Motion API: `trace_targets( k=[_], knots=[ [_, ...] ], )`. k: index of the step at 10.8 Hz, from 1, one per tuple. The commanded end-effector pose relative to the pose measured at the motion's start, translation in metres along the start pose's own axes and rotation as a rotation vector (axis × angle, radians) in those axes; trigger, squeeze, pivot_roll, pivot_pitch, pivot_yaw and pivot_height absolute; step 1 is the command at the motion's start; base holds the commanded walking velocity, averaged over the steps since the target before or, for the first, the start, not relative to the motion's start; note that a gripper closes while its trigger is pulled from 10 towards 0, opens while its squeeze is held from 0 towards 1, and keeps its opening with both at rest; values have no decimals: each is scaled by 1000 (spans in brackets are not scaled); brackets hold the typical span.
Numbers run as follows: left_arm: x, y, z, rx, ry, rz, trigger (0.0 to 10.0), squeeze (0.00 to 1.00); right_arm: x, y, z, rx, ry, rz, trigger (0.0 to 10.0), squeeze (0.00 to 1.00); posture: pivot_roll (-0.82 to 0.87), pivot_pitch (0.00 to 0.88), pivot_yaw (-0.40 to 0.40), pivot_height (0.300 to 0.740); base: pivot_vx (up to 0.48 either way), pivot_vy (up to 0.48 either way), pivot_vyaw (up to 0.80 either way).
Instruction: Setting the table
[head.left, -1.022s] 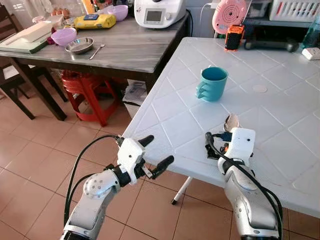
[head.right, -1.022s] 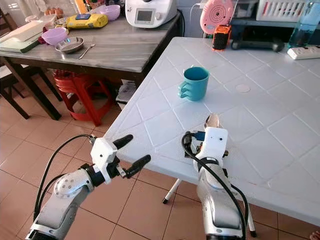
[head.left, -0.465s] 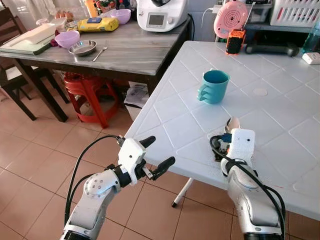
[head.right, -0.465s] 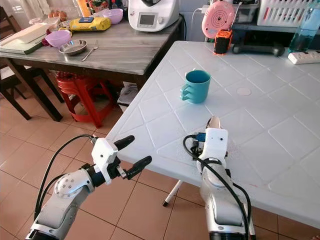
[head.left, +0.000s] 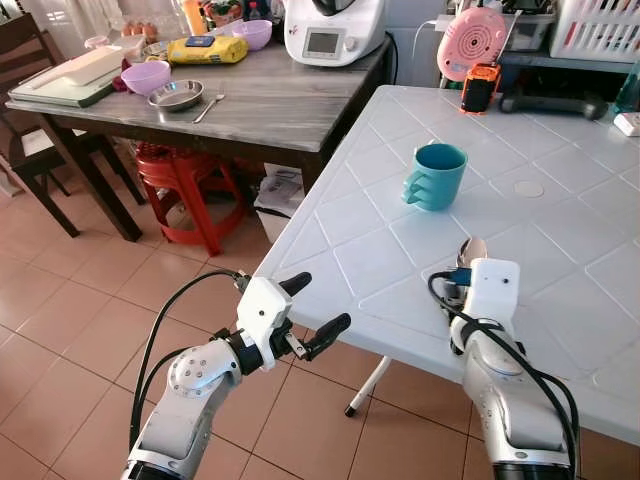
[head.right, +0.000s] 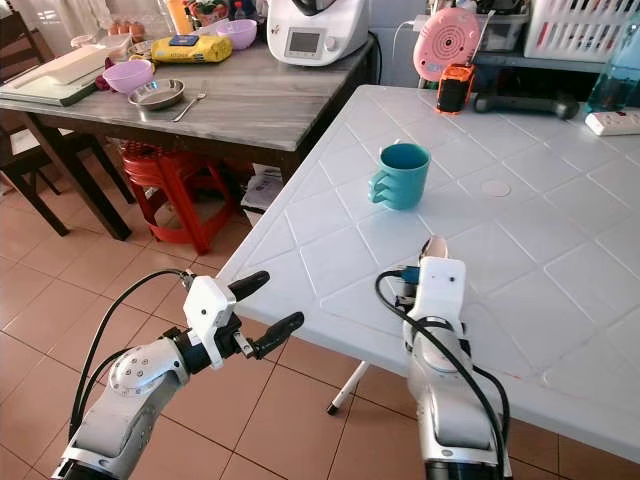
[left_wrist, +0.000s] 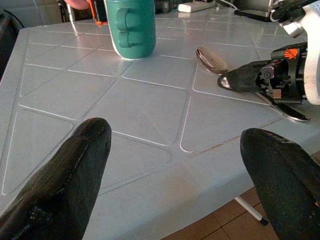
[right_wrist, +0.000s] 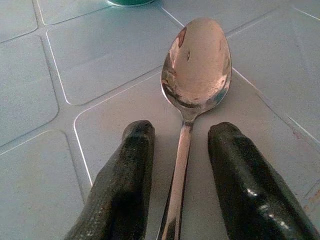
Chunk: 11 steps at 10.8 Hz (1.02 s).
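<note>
Jaws of the right gripper (right_wrist: 182, 185) stood slightly apart, one black finger on each side of the handle of a shiny metal spoon (right_wrist: 192, 95), with a gap visible between each finger and the handle; no clamping contact could be confirmed. Spoon lay flat on the white plastic table moulded with a diamond-tile pattern (head.left: 370, 255), bowl facing up and pointing toward a teal ceramic mug with a ridged handle (head.left: 436, 176). Mug stood upright, near the spoon but apart from it, further in from the table's near edge. Right arm reached over the near edge of the white table, its white wrist housing directly above the spoon handle.

Left gripper (head.left: 318, 310) hovered off the table, beside its near corner and above the terracotta tiled floor (head.left: 70, 310). Its two black fingers (left_wrist: 60, 185) were spread wide and held nothing. In the left wrist view the mug, the spoon bowl and the right gripper's fingertips all appeared beyond that corner.

Behind, to the left, stood a grey wood-grain table (head.left: 260, 95) carrying a white kitchen appliance with a small screen (head.left: 335, 30), a shallow steel dish (head.left: 177, 95) with a fork (head.left: 208, 107) just beside it, a lilac plastic bowl (head.left: 145, 76) and a yellow packet (head.left: 205, 50). A red plastic stool (head.left: 180, 185) sat beneath that table.
</note>
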<state>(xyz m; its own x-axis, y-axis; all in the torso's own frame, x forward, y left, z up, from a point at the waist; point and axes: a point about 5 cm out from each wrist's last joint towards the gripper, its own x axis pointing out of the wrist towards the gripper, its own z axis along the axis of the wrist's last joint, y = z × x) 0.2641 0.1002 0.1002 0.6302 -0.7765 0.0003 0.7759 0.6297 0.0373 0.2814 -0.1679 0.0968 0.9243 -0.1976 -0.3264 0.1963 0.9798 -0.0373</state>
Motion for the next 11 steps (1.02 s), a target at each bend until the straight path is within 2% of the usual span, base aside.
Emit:
trace_targets(
  k=[1, 9, 11],
  knots=[
    [-1, 1, 2, 7, 3, -6, 10000, 0, -5, 0, -46, 1, 226, 0, 0, 0, -84, 89, 108, 740, 0, 0, 0],
    [-1, 1, 2, 6, 4, -13, 10000, 0, -5, -1, -46, 26, 228, -10, 0, 0, -85, 83, 106, 740, 0, 0, 0],
    [-1, 3, 2, -18, -3, -9, 10000, 0, -2, -1, -42, 36, 209, -10, 0, 0, -84, 80, 105, 740, 0, 0, 0]
  ],
)
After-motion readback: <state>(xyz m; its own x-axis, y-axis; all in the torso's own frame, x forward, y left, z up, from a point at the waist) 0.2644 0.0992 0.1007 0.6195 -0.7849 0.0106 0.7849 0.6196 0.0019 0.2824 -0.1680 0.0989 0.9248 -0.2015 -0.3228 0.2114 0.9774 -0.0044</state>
